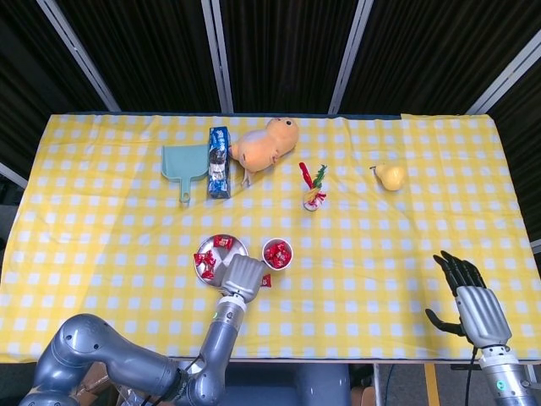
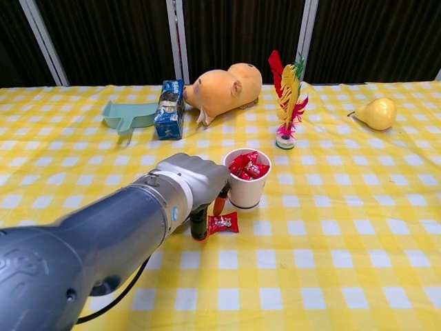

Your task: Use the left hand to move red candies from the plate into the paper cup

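— What takes up most of the scene?
— The tabletop [image 1: 101,245] under its yellow checked cloth, filling the middle of the frame. Next biggest is the left arm, coming up from the lower left.
— And the left robot hand [image 2: 196,181]?
— Low over the cloth at lower centre, fingers pointing down beside a stray red candy [image 2: 222,223] lying on the cloth. One fingertip stands just beside it; I cannot tell whether it has hold of anything.
— The right robot hand [image 1: 471,296]?
— At the lower right corner in the head view, fingers spread, holding nothing.
— What else is there?
— A plush toy [image 2: 227,86] at upper centre, a teal dustpan [image 1: 184,162] and a blue carton [image 2: 169,101] to its left, a pear [image 2: 376,112] at upper right, a feather shuttlecock [image 2: 286,93] standing upright.
— The task's things?
— The plate [image 1: 210,247] sits just left of centre, red candies [image 1: 206,260] on it, partly hidden by the hand. The paper cup [image 2: 247,178] stands just right of it, with red wrappers heaped inside.
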`<state>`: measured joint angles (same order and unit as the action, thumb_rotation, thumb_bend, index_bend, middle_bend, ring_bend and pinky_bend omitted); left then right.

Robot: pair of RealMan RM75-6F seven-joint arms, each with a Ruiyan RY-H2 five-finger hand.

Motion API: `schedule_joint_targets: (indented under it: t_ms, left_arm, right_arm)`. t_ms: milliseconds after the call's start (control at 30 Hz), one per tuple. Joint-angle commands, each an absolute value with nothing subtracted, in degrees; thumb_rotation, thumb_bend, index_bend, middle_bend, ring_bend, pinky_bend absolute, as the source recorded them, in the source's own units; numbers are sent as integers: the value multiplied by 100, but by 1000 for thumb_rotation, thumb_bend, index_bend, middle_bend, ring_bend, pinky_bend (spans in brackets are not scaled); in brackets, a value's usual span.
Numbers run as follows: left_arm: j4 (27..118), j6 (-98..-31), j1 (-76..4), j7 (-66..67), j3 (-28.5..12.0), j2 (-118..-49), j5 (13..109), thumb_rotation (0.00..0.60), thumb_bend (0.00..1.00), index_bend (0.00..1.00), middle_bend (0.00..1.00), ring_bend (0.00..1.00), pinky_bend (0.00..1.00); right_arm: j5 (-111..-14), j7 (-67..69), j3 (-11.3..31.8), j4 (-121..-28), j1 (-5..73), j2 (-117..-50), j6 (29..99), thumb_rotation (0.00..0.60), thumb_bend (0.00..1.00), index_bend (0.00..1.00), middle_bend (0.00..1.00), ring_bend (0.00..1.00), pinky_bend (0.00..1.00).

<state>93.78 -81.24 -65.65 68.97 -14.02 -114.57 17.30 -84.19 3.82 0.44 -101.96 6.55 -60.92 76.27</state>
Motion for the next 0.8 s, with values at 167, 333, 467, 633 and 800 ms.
schedule_joint_targets:
  t_ms: [167,333,467,633,800]
  left_arm:
    - [9308,-8099,-6524,6967,-1426,-11532,1767,600,355,405,1000,1000,1000]
    - [9238,-8074,-6499,7009,-1441,-11590,1790,600,364,411,1000,1000,1000]
    - [9197,-8047,-6453,7019,-1450,-11638,1830,600,407,427,1000,1000,1000]
    - [9182,-8041,-6395,7051,-1453,-11670,1853,600,421,437,1000,1000,1000]
    - [9184,-8045,-6344,7085,-1455,-11684,1896,600,430,450,1000,1000,1000]
  right_arm:
    - [-8426,388,36,-10202,658,-6081,7614,600,342,0,0,0,0]
    - [-8426,392,35,-10207,659,-6075,7611,600,341,0,0,0,0]
    - [-8427,389,33,-10205,661,-6077,7606,600,341,0,0,0,0]
    - [-8434,382,30,-10207,658,-6078,7611,600,341,0,0,0,0]
    - [-8440,374,28,-10207,656,-6081,7619,600,341,0,0,0,0]
